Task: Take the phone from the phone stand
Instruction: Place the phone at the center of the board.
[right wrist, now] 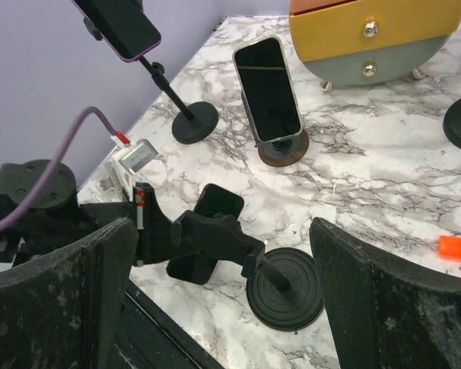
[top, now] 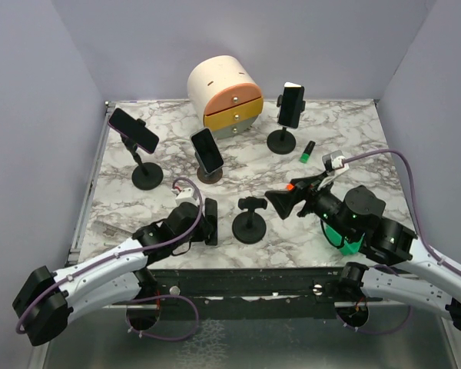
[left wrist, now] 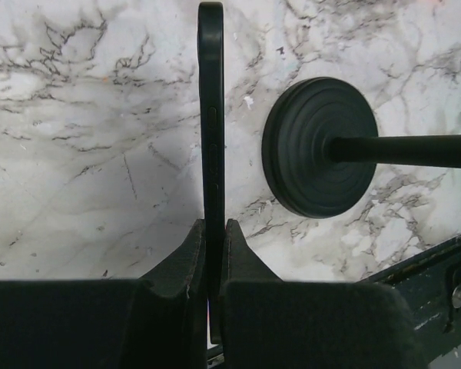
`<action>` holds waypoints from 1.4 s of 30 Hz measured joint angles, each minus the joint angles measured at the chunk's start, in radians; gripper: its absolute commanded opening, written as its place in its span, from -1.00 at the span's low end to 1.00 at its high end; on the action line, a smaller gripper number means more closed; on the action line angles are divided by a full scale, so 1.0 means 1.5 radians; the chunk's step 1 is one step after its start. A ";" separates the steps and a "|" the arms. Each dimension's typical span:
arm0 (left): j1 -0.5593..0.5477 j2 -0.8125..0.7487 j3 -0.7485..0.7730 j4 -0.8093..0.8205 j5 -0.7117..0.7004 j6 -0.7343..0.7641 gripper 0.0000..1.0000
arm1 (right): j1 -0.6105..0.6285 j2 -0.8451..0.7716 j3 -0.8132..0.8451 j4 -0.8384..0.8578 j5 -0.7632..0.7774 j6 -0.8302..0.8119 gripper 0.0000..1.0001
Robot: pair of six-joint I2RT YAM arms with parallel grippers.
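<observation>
My left gripper (top: 207, 219) is shut on a black phone (top: 211, 221), held on its edge just above the marble table near the front edge. In the left wrist view the phone (left wrist: 211, 138) runs edge-on up from between my fingers (left wrist: 188, 261). The black phone stand (top: 250, 221) is just right of it, its clamp (right wrist: 215, 234) holding nothing and its round base (left wrist: 319, 150) on the table. My right gripper (top: 276, 198) is open, and its wide-set fingers (right wrist: 399, 300) frame the stand from the right without touching it.
Three other phones sit on stands farther back: one at the left (top: 134, 129), one in the middle (top: 207, 151), one at the right (top: 292, 104). A round drawer unit (top: 225, 94) stands at the back. A green marker (top: 307, 151) lies at the right.
</observation>
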 measured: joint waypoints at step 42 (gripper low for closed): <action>0.163 0.182 -0.058 0.217 0.221 -0.069 -0.63 | 0.000 -0.042 -0.039 -0.004 0.006 0.033 0.99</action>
